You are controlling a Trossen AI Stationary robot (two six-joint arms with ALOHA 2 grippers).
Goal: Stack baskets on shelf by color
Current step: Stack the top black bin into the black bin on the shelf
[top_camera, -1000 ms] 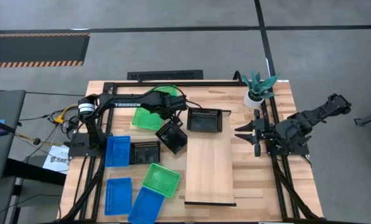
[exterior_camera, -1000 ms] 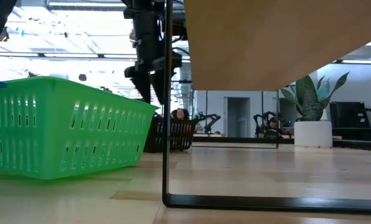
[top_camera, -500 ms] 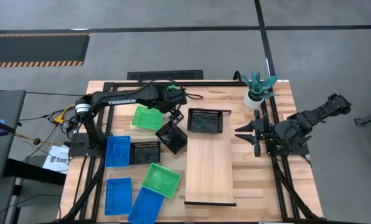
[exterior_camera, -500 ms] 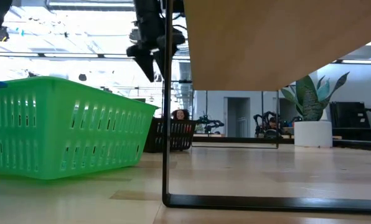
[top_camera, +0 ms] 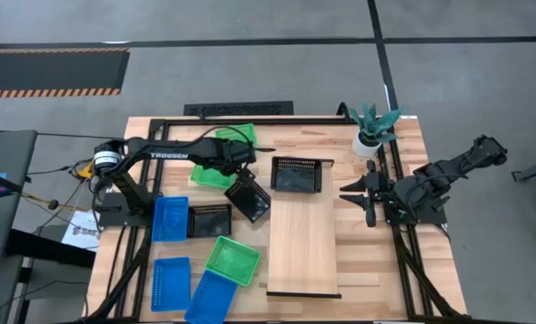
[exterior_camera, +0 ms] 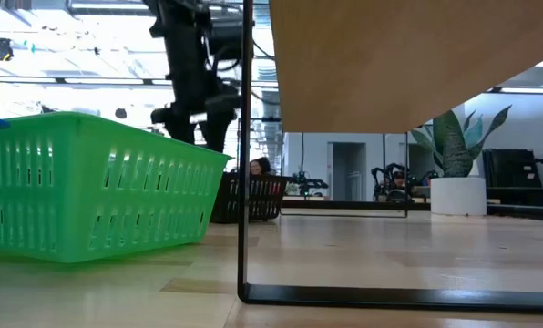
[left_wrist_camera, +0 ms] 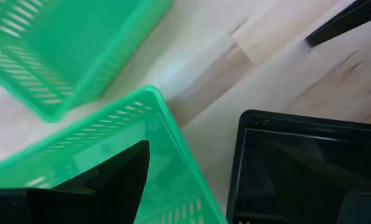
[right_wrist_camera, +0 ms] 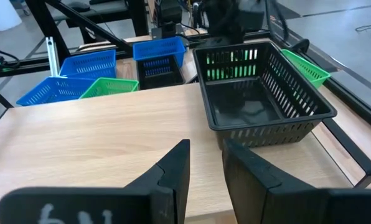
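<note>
My left gripper (top_camera: 238,169) is open above a green basket (top_camera: 209,173) on the tabletop. In the left wrist view one finger (left_wrist_camera: 120,177) stands over that basket's inside, near its corner rim (left_wrist_camera: 167,143). A second green basket (top_camera: 235,135) lies just beyond it, and a tilted black basket (top_camera: 250,200) lies beside it. Another black basket (top_camera: 295,175) sits on the far end of the pale shelf (top_camera: 302,243). A third black basket (top_camera: 209,219), three blue baskets and one more green basket (top_camera: 233,259) lie left of the shelf. My right gripper (top_camera: 349,192) waits at the table's right, its fingers slightly apart.
A potted plant (top_camera: 371,126) stands at the far right corner. Black frame rails run along the table's left and right sides. The shelf's near half (right_wrist_camera: 98,143) is bare wood. In the low view the near green basket (exterior_camera: 80,187) hides the baskets behind it.
My left gripper first rose and drew toward the far edge. Then it swung back toward the table's left and came down over the green basket. It stayed open. No basket has moved.
</note>
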